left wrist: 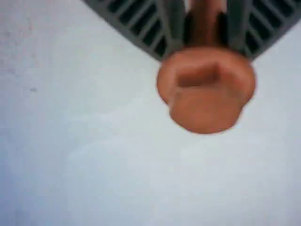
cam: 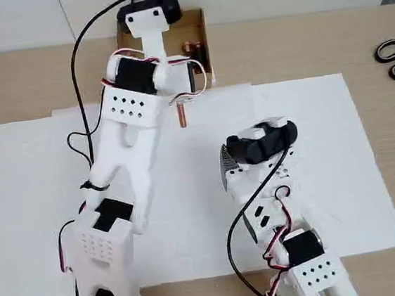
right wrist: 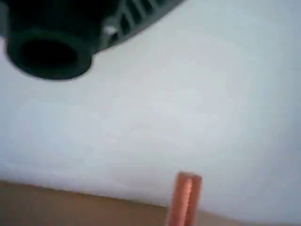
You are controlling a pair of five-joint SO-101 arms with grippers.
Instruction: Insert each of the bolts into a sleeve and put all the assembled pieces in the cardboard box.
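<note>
Insertion step: left jaws grip bolt (cam: pixel 181 114) by its shank over the paper (cam: pixel 310 143), near the box (cam: pixel 197 21); right jaws hold sleeve (right wrist: pixel 47 52), well apart. Next move probably requires aligning shank with bore.

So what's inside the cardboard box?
At least two copper-coloured pieces show inside the cardboard box, by its right wall. The left arm covers most of the rest, hiding anything else.
</note>
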